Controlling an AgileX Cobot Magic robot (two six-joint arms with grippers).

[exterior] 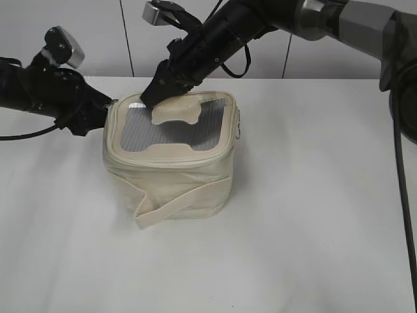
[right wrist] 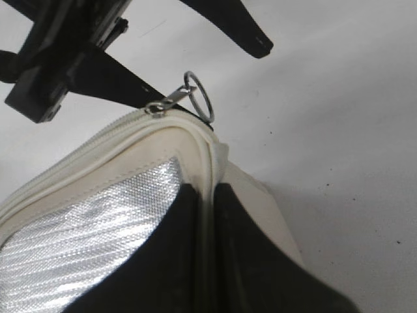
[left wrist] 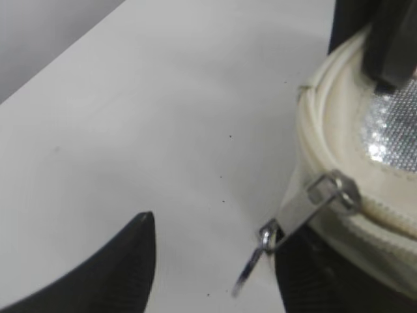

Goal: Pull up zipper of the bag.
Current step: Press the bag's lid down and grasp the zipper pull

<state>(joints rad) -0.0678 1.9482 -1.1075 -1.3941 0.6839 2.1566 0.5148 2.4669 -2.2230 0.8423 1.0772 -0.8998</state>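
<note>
The cream bag (exterior: pixel 169 176) stands mid-table with its grey mesh top and H-shaped patch (exterior: pixel 174 112) facing up. The zipper (exterior: pixel 163 158) runs round the lid rim. My left gripper (exterior: pixel 98 114) is open at the bag's back left corner. In the left wrist view its jaws (left wrist: pixel 212 248) straddle a silver pull (left wrist: pixel 306 205) and its ring (left wrist: pixel 251 267), which hang close to the right finger. My right gripper (exterior: pixel 151 96) is shut on the lid rim (right wrist: pixel 206 195) just right of that corner. The ring pull (right wrist: pixel 197 96) sticks out beyond it.
A loose cream strap band (exterior: pixel 176 205) wraps the bag's body and juts out at the front left. The white table (exterior: pixel 313 215) spreads around the bag. My left gripper's fingers (right wrist: pixel 241 26) show at the top of the right wrist view.
</note>
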